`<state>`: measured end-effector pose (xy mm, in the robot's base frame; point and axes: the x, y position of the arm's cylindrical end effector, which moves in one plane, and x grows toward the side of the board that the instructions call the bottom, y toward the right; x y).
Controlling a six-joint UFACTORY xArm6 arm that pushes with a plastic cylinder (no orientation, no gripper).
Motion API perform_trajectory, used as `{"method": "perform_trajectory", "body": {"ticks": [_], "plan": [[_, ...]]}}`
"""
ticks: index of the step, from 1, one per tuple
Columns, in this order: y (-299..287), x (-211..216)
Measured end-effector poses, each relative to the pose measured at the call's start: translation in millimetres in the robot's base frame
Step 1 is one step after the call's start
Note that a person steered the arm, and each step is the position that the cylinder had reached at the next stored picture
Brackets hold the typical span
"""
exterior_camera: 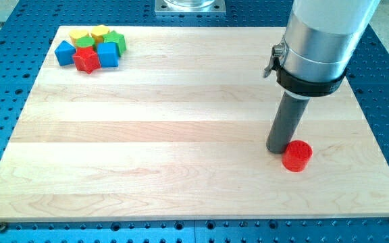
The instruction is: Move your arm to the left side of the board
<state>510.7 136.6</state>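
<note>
The worktop [181,135] is a pale wooden board lying on a blue perforated base [5,81]. It fills most of the view.

The arm [319,37] enters from the view's top right as a wide silver cylinder with a black clamp ring. A straight dark rod [288,121] hangs below it.

The end effector is this rod alone. It has no jaws, so it neither opens nor closes, and it holds nothing. My tip [279,150] rests on the worktop at roughly 4 o'clock from the board's centre, in the view's right half. The left side of the board lies well apart from my tip, toward 9 o'clock.

A red cylinder [296,156] stands just beside my tip, at about 4 o'clock from it. Whether the two touch cannot be determined.

A cluster of blocks sits near the board's corner at 10 o'clock, packed edge to edge:
- a blue block [65,52] at the cluster's 9 o'clock edge;
- a blue cube [107,55];
- a red star-shaped block [86,60];
- a yellow block [79,35];
- a yellow block, rearmost [100,32];
- a green block [116,40];
- a green block, mostly hidden [84,43].
</note>
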Motion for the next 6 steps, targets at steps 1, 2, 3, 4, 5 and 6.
{"method": "perform_trajectory", "body": {"ticks": [1, 2, 3, 4, 5, 6], "plan": [[0.0, -1.3], [0.0, -1.0], [-17.1, 3.4], [-80.6, 4.2], [-183.6, -6.0], [-293.6, -22.4]]}}
